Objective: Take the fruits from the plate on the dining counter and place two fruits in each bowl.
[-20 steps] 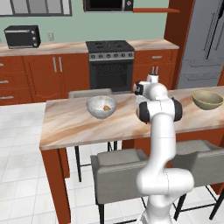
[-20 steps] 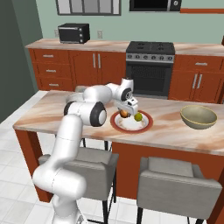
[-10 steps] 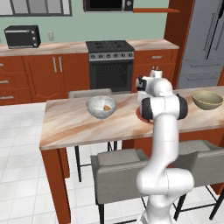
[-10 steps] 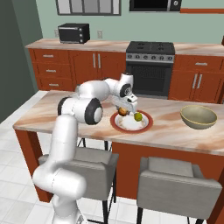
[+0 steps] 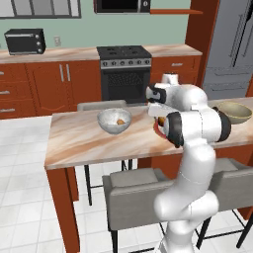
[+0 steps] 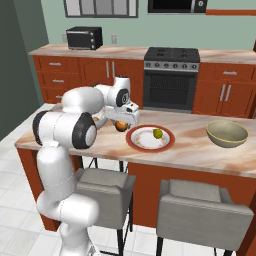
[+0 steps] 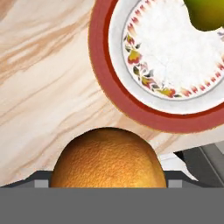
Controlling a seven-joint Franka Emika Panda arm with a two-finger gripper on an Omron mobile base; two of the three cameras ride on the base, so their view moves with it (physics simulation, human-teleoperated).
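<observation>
Leftmost on your dining counter [image 6: 200,152]: whitish speckled bowl [image 5: 114,121], one orange fruit [image 5: 120,121] inside. Next, gripper [image 6: 121,121] clenched on orange fruit [image 7: 108,158], held above marble just beside plate [image 6: 150,138], off its rim. On your plate, one yellow-green fruit [image 6: 157,133] near far edge. Far right: olive-tan bowl [image 6: 227,133], well apart from plate; contents not visible.

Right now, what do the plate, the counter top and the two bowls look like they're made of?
The plate looks like glazed ceramic: white centre, painted floral ring, smooth red-brown rim. The dining counter top appears to be polished marble, beige-pink with veins, on red-brown wood legs. The whitish bowl seems to be speckled stoneware, the olive-tan bowl matte ceramic, though either could be otherwise. The gripper holds an orange fruit with pitted peel.
</observation>
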